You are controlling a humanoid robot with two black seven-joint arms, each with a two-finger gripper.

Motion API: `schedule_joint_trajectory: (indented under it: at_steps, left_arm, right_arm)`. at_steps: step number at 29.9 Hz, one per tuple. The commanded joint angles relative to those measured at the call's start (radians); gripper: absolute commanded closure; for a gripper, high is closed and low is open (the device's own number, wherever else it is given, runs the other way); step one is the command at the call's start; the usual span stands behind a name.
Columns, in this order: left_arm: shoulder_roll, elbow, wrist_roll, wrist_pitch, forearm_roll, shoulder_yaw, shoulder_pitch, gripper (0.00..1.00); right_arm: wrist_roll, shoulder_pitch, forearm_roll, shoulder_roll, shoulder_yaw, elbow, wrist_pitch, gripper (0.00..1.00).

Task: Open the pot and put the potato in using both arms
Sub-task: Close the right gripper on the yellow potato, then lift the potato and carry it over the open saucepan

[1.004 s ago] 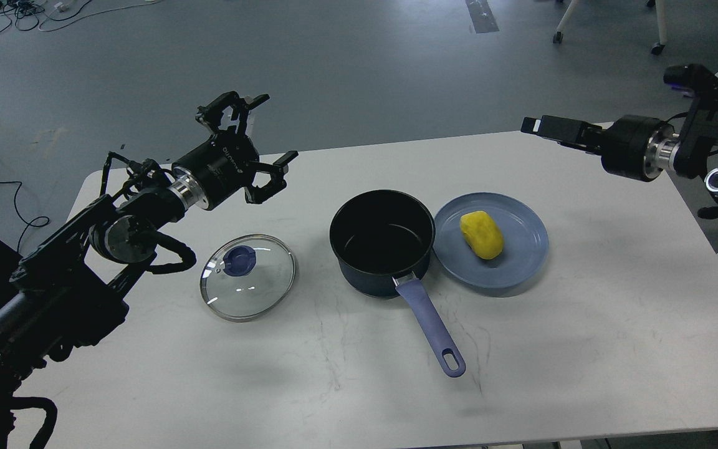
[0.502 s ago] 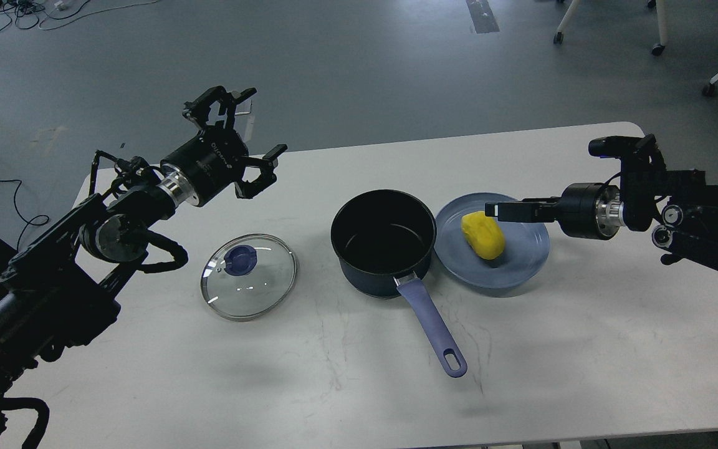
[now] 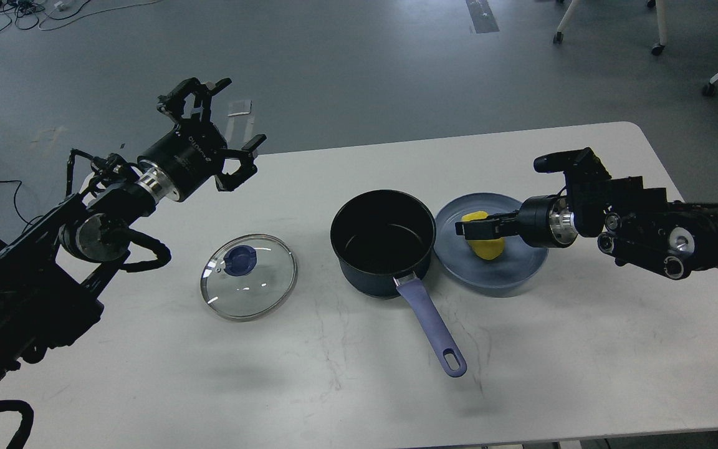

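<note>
Pot (image 3: 383,242) uncovered at centre of table (image 3: 583,349), black inside showing, lavender handle (image 3: 430,324) angled toward near edge. Glass lid (image 3: 248,276) with blue knob flat on table, left of pot and well apart from it. Blue plate (image 3: 521,274) just right of pot, rim touching or nearly touching pot wall. Potato (image 3: 483,240) on plate, partly hidden.

Right gripper (image 3: 477,228) reaching in low from right edge, level with potato, dark fingers across its top and left side. Cannot tell whether jaws pinch potato or merely sit around it.

Left gripper (image 3: 215,134) raised above far left corner of table, pointing away toward floor, well apart from lid and pot. Jaws spread wide, holding nothing.
</note>
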Motion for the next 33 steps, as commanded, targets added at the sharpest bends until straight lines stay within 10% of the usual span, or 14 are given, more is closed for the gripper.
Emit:
schedule_joint_trajectory:
  at_steps: [1,10,33]
  left_arm:
    - [0.0,0.0,-0.002,-0.002,0.001,-0.002,0.0,0.02]
    - [0.008,0.0,-0.034,0.0,0.004,0.001,0.014,0.02]
    - [0.023,0.002,-0.034,0.003,0.005,0.001,0.015,0.02]
  right_arm:
    - [0.001,0.032,-0.001,0.019,-0.054,-0.018,0.0,0.08]
    - [0.073,0.105,-0.002,0.031,-0.173,-0.025,0.006,0.68]
    - [0.13,0.438,-0.001,-0.079,-0.22,0.097,0.012,0.68]
